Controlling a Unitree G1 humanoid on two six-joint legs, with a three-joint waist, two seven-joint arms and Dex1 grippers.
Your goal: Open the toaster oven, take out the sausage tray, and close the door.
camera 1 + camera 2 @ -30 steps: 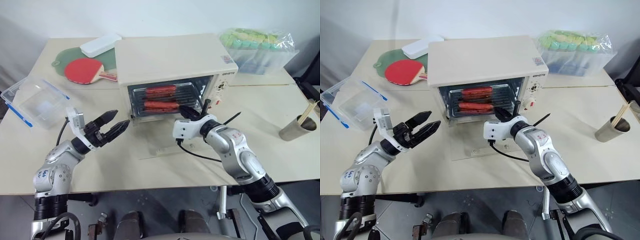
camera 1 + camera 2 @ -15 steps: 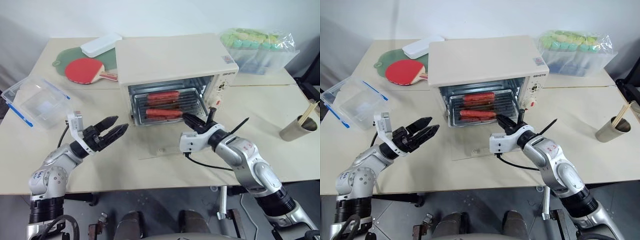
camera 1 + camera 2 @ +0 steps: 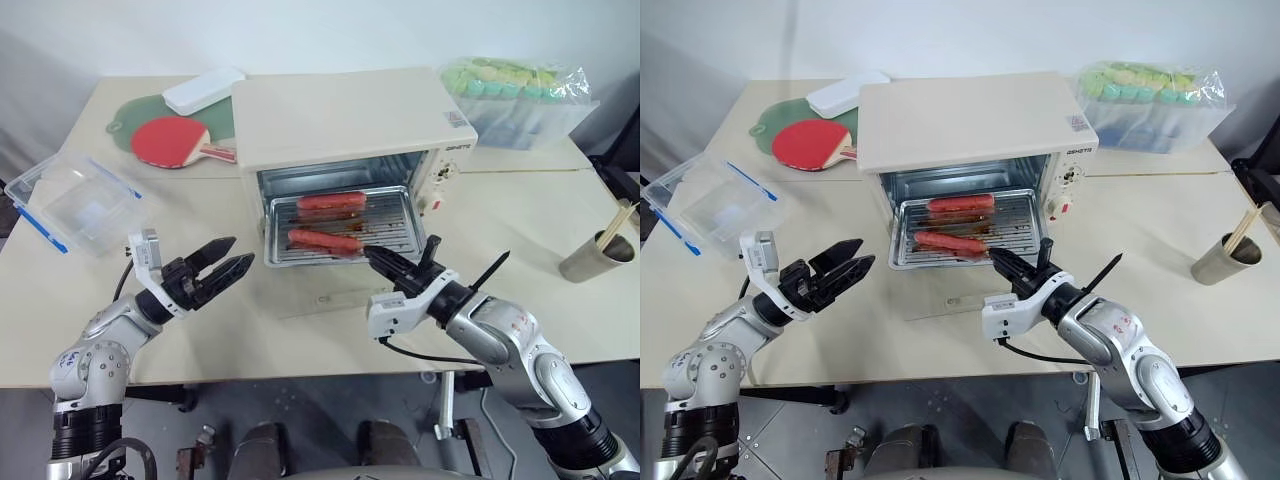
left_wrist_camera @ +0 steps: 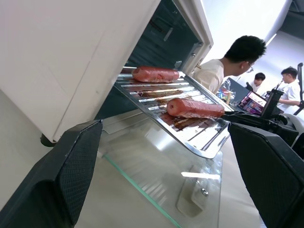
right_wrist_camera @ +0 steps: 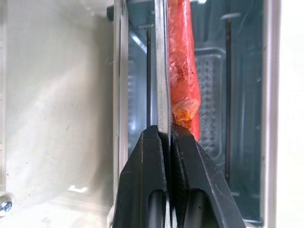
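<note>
Sausage tray: half out of toaster oven, over lowered door. Right hand: clenched on tray's near rim. Left hand: released, near left.

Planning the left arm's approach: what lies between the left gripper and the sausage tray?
In the left eye view, only bare tabletop and the near edge of the lowered glass door separate the open left gripper from the sausage tray.
</note>
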